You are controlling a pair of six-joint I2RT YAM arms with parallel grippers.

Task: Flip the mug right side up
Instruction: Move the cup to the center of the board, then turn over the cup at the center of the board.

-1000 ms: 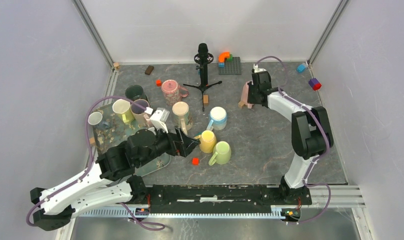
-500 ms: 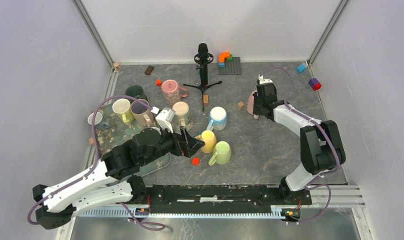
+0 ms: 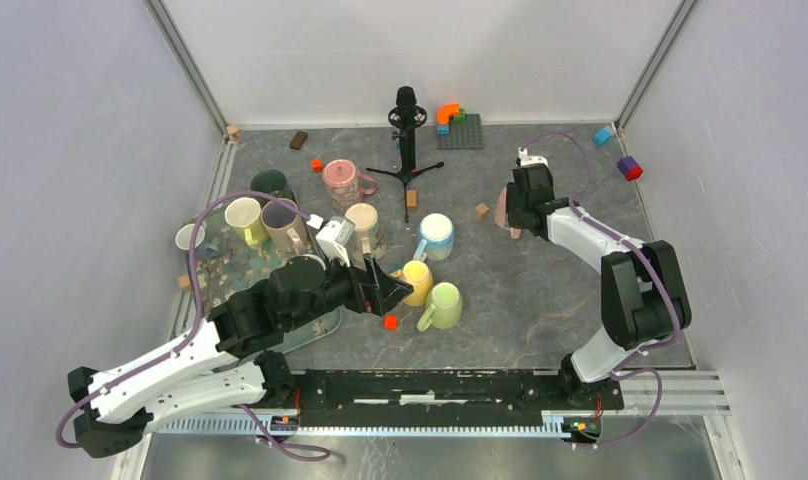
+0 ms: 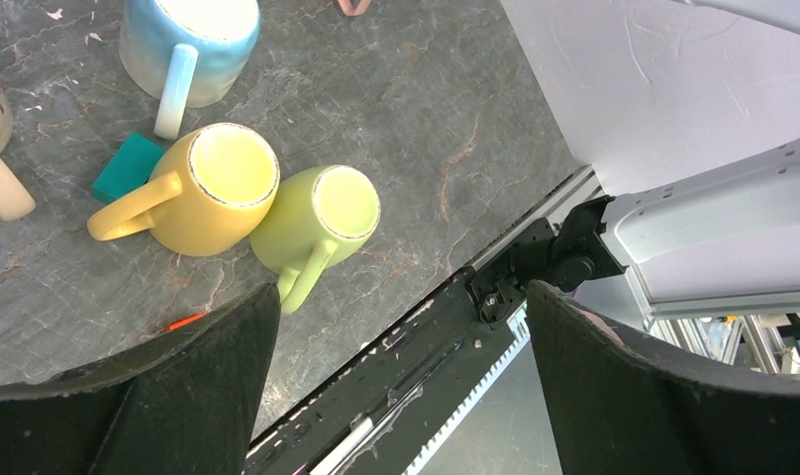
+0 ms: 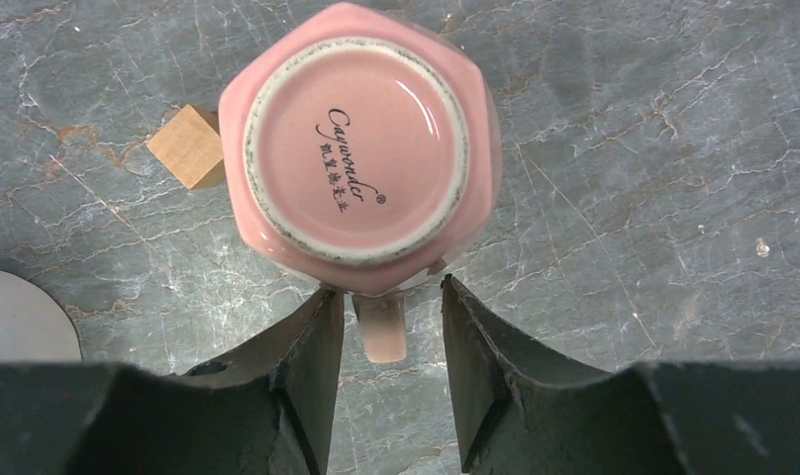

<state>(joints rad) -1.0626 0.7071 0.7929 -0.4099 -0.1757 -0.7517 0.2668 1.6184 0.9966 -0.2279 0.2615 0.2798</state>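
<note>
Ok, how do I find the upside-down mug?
Find the black microphone stand at the back of the table. To its right, under the right arm's tool, sits a pink mug. It stands bottom up, with writing on its base.

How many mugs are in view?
10. Left cluster: white mug, pale yellow mug, dark green mug, brownish mug. Middle: patterned pink mug, cream mug, blue mug, bright yellow mug, light green mug. Right: upside-down pink mug. The left arm may hide others.

Lab cell: framed white walls (image 3: 400, 50)
</note>
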